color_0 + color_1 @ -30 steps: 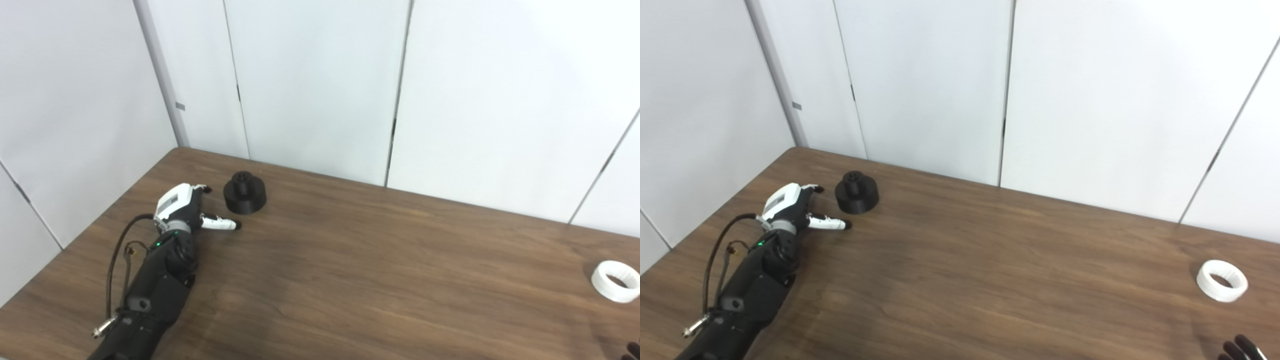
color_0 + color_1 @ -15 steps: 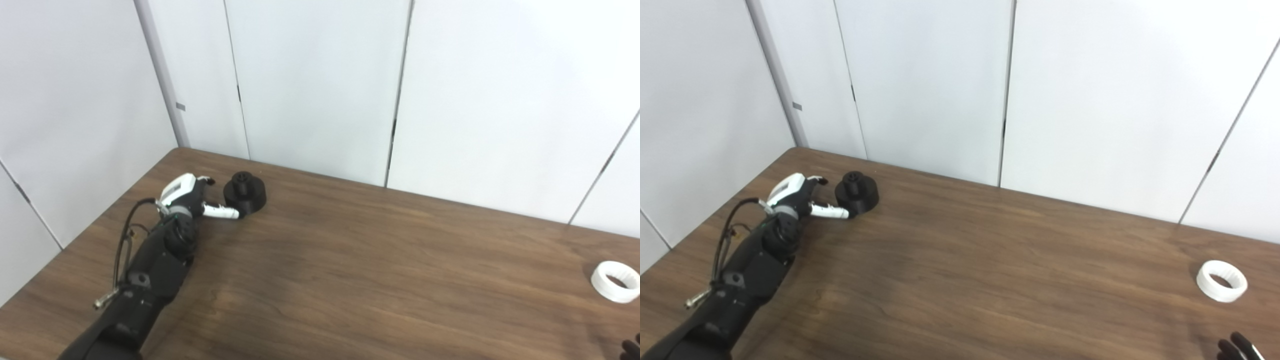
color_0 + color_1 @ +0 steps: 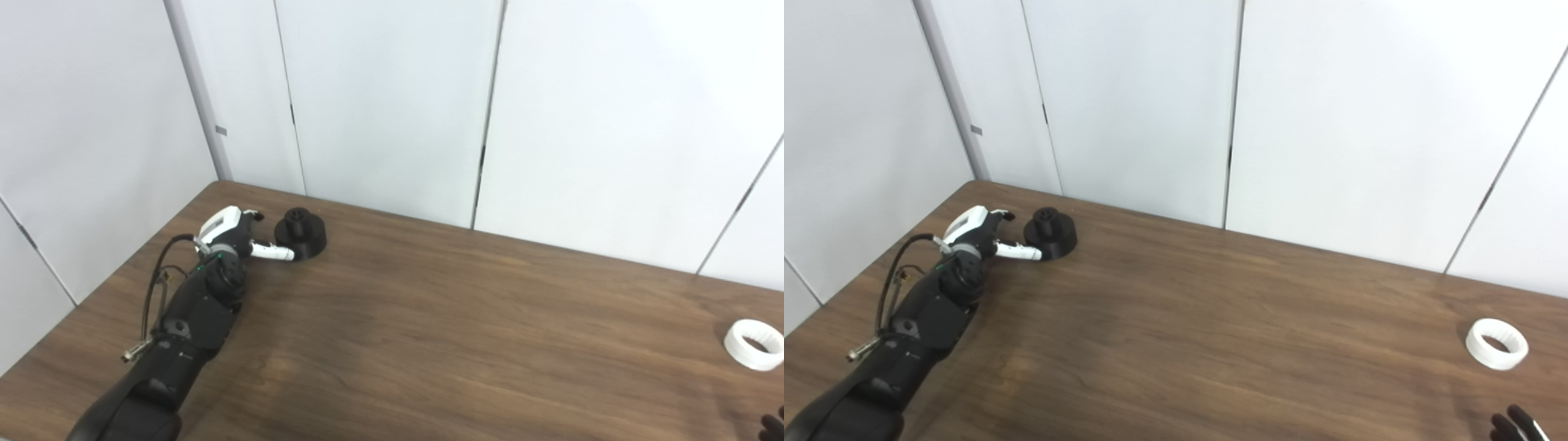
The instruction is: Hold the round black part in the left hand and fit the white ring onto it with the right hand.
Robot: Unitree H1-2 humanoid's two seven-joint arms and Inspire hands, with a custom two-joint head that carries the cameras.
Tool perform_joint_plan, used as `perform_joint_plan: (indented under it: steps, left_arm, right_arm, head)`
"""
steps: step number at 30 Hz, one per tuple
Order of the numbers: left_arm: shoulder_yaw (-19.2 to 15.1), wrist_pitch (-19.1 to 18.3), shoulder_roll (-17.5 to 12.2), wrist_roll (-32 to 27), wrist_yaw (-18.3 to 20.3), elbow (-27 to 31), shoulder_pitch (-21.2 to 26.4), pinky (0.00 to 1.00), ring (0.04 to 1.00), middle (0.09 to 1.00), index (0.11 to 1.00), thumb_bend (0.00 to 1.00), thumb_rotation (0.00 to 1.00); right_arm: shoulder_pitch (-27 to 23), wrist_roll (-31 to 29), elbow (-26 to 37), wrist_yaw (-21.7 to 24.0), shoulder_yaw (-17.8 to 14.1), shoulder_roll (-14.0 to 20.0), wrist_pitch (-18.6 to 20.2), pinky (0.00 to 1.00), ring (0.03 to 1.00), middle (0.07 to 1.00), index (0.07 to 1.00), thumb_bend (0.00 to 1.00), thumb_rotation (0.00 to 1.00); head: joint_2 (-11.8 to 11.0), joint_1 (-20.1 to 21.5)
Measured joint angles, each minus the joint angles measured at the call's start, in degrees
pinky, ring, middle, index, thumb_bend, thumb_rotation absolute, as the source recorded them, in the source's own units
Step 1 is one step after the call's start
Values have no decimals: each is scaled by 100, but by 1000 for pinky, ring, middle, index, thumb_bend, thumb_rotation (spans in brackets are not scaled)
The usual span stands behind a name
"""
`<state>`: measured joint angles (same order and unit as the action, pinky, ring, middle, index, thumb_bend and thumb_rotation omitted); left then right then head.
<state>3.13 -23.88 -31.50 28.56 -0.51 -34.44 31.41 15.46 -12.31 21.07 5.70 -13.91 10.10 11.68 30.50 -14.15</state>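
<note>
Dark wood-grain tabletop [image 3: 429,343] carries, near the right edge, the white plastic ring [image 3: 1497,343], untouched beside the right hand [image 3: 1516,425], barely visible, state unclear. Farther back, the left hand [image 3: 236,236], fingers apart, has advanced until its thumb meets the round black stepped part [image 3: 300,232] by the wall, so grasping seems imminent.
</note>
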Motion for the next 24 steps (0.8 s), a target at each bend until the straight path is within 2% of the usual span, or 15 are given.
perform_joint_plan:
  steps: [2,6,12,18,24]
  left_arm:
    - [47,-1,-1,2,-7,-66,39,914,979,963,877,1000,397]
    - [82,-2,9,-22,-5,-64,41,949,987,963,864,1000,371]
    - [183,89,30,-127,-32,-58,23,990,984,950,818,1000,352]
    - [368,198,101,-76,-153,-24,-40,1000,997,956,817,1000,357]
    - [493,200,101,16,-156,32,-31,1000,1000,962,823,1000,347]
  right_arm:
    - [0,8,0,-1,2,0,-1,849,916,894,906,809,963]
    - [4,7,-1,-1,2,1,-2,935,921,902,913,808,971]
    - [5,5,0,-3,2,0,-1,989,936,908,919,799,978]
    - [6,-2,2,-3,1,0,-3,972,935,912,922,804,974]
    - [8,9,2,-5,2,0,-3,1000,939,906,925,808,983]
  head:
    - [9,0]
    - [9,0]
    - [44,-17]
    - [62,-9]
    - [79,-9]
